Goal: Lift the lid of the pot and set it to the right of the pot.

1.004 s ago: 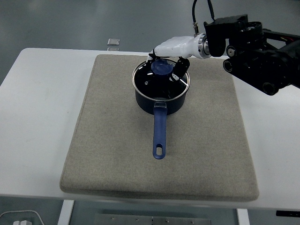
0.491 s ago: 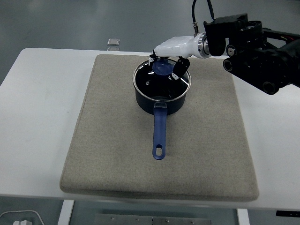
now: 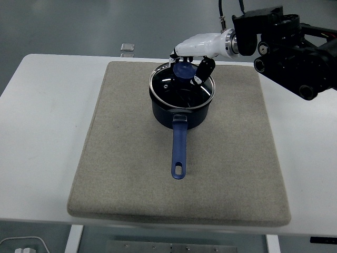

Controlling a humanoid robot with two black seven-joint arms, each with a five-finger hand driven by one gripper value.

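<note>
In the head view, a white desk (image 3: pixel 47 132) carries a large grey-beige mat (image 3: pixel 131 179) that covers most of its middle part. On the far half of the mat stands a dark blue pot (image 3: pixel 180 113), and its long blue handle (image 3: pixel 179 150) points toward the near edge of the desk. The glass pot lid (image 3: pixel 179 88) with a metal rim is at the top of the pot; it looks a little tilted, with the far side higher, but I cannot tell if it is fully free from the rim. The blue knob (image 3: pixel 183 70) of the lid is at its centre. The right arm (image 3: pixel 289 47), black and bulky, comes in from the right edge of the picture, and its white right hand (image 3: pixel 192 59) is directly over the lid. The fingers (image 3: pixel 202 71) are curled down around the knob and pinch it from both sides. The mat to the right of the pot is bare. On the floor behind the desk lies a small pale object (image 3: pixel 127 48), too small to tell what it is.
</note>
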